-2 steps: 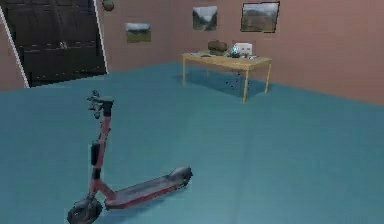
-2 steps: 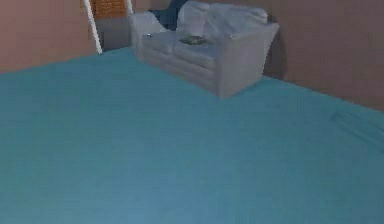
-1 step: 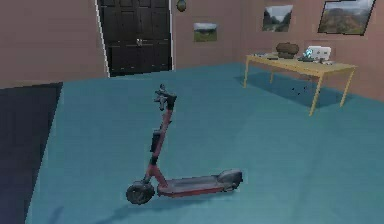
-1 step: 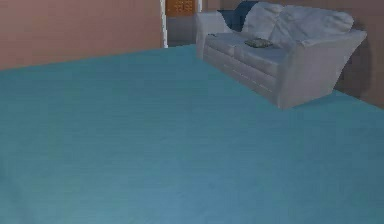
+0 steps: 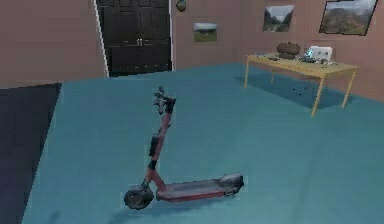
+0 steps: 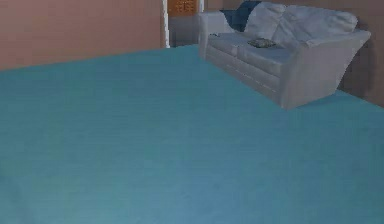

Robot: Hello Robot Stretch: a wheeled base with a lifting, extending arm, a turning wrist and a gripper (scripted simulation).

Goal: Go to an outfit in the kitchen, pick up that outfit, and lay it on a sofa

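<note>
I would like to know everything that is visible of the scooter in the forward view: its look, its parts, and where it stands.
The scooter is a kick scooter with a red stem and frame, a flat grey deck, dark handlebars on top and two small dark wheels. It looks like painted metal. It stands upright on the teal floor, front wheel toward the view's left, touching nothing else.

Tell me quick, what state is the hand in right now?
The hand: cannot be told.
</note>
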